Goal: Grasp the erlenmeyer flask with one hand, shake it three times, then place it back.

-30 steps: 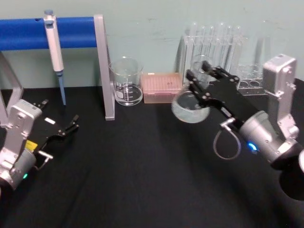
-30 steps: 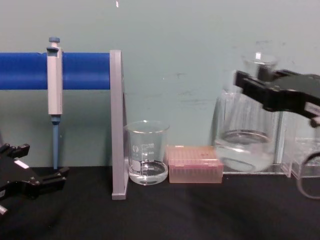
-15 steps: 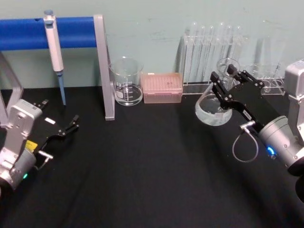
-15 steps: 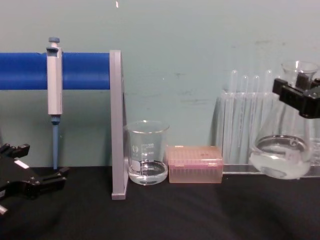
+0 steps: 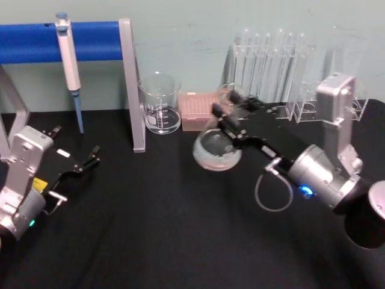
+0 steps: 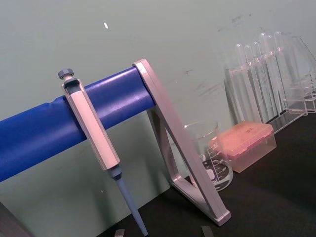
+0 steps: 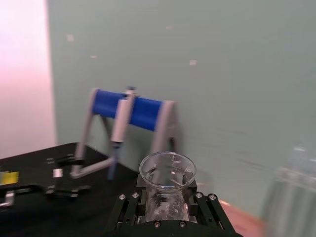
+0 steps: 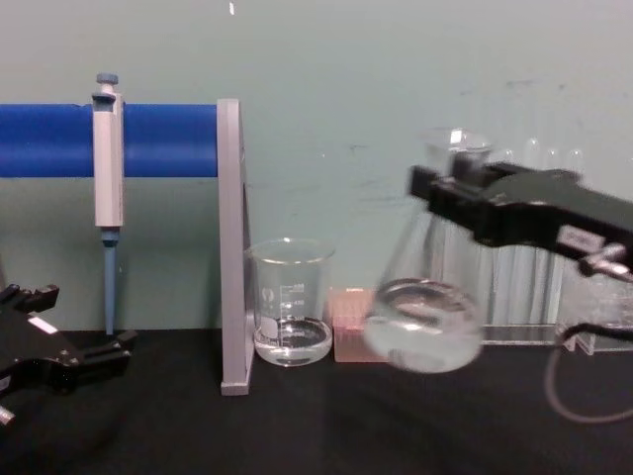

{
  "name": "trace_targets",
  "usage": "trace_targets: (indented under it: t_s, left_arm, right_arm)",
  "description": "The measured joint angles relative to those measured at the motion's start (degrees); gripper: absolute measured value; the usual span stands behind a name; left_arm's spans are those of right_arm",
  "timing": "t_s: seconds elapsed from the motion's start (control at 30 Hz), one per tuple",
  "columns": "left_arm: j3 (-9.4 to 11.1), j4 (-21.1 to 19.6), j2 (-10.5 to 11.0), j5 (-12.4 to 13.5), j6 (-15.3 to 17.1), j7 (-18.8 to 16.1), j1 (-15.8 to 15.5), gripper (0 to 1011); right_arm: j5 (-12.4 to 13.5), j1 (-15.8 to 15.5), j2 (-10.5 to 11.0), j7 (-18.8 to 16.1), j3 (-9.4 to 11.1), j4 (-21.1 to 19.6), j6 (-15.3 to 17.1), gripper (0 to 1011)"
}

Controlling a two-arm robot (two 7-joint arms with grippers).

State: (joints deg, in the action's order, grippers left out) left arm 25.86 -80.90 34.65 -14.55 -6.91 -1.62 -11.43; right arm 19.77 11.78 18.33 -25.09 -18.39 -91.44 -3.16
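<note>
The left gripper (image 5: 77,161) rests low at the left edge of the black counter (image 5: 156,235), well apart from the glassware. Its two black fingers (image 5: 89,158) are spread apart with nothing between them, and the chest view shows the same gap (image 8: 61,348).

Behind it stands a grey frame carrying a blue bar (image 5: 90,39), and a white pipette (image 5: 68,60) hangs from the bar with its blue tip pointing down. Just past the frame's right leg a straight-walled glass beaker (image 5: 160,103) stands upright near the back wall, with a little clear liquid in the bottom. A pink tip box (image 5: 195,109) sits right beside it.

In front of the box, the erlenmeyer flask (image 5: 216,147) hangs clear of the counter, near the middle. It is tilted, with its wide base swung toward the robot's left and its neck leaning to the right. In the chest view the flask (image 8: 425,322) partly covers the pink box, and clear liquid lies in its base.

The right gripper (image 5: 228,108) reaches in from the right on a silver wrist (image 5: 316,174) with a looped grey cable (image 5: 271,192). Its black fingers (image 8: 427,186) are clamped on either side of the flask's neck just below the flared rim. The right wrist view looks across the open mouth (image 7: 168,173).

Behind the arm, a clear rack of tall test tubes (image 5: 271,57) stands against the wall.
</note>
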Motion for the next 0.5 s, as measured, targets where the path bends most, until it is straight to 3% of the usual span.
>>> trace_targets:
  t_s: [0.17, 0.5]
  left_arm:
    - [0.0, 0.0, 0.0, 0.0, 0.0, 0.0, 0.0, 1001]
    - [0.0, 0.0, 0.0, 0.0, 0.0, 0.0, 0.0, 1001]
  right_arm:
    - [1.2, 2.3, -0.2, -3.3, -2.9, 1.8, -0.2, 449]
    - [2.7, 4.8, -0.1, -6.2, -6.3, 3.7, -0.7, 449]
